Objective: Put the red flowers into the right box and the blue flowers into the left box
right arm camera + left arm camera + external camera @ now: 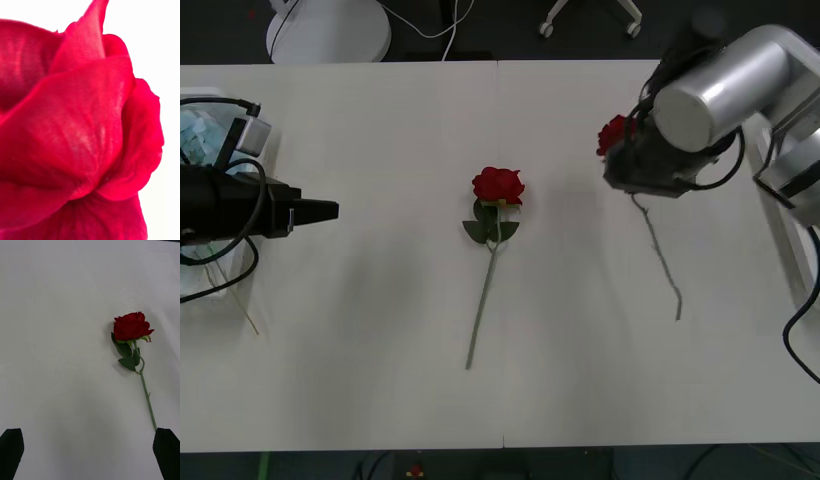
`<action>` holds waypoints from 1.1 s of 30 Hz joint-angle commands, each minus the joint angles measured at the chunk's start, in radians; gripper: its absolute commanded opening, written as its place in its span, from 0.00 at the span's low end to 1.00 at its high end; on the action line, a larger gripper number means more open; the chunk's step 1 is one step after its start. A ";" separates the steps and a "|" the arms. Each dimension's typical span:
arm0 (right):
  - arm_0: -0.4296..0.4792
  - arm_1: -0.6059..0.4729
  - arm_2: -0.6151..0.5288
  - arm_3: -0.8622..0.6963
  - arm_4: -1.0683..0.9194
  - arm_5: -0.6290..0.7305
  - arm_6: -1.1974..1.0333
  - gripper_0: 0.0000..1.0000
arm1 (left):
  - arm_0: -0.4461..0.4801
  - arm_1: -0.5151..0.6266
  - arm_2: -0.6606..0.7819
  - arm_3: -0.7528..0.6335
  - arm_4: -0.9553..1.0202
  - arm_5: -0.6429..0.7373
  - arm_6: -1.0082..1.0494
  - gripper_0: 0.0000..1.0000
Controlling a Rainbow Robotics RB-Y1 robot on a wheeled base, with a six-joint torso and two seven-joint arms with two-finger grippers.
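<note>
- Counter [380, 380]: broad pale surface carrying everything; smooth, so I judge a stem will slide on it rather than catch.
- Left box [268, 150]: white tray at the 9 o'clock edge of the front view, partly under my left arm. Pale blue flowers [202, 135] lie in it, with thin stems running out over its near rim.
- My right arm: at about 2 o'clock in the front view. The right pincer [635, 165] is tucked beneath the wrist, clenched on a thin rose stem. A red rose [614, 133] sits against it; its thin stem trails away toward 5 o'clock. In the right wrist view the bloom [75, 142] presses right up to the lens.
- My left pincer [320, 211]: at 9 o'clock, aimed toward the counter's centre, released and empty; both black fingertips [167, 450] stand spread at the corners of the left wrist view.
- Centre rose [498, 186]: lies alone mid-counter, bloom toward 12 o'clock, stem toward 6 o'clock. In the left wrist view it [131, 326] is apart from my fingers, its stem end near one tip.
- Handling, as I judge it: each red flower is light, its cloth petals soft and crushable, its stem thin, bendable and prone to roll. The best hold is on the stem just below the leaves, near the head, so it hangs balanced.
</note>
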 commanded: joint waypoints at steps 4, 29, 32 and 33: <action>-0.046 -0.166 -0.258 0.104 0.028 0.032 0.325 0.00 | 0.064 -0.025 -0.256 -0.025 0.003 -0.311 -0.035 1.00; -0.039 -0.297 -0.456 0.736 0.431 -0.504 0.948 0.00 | -0.224 -0.295 -0.609 -0.041 -0.778 -0.156 0.917 1.00; -0.037 -0.274 -0.458 0.807 0.465 -0.582 0.937 0.00 | -0.264 -0.339 -0.625 -0.038 -0.844 -0.082 0.974 1.00; -0.039 -0.268 -0.458 0.821 0.470 -0.596 0.934 0.00 | -0.270 -0.350 -0.632 -0.037 -0.859 -0.070 0.985 1.00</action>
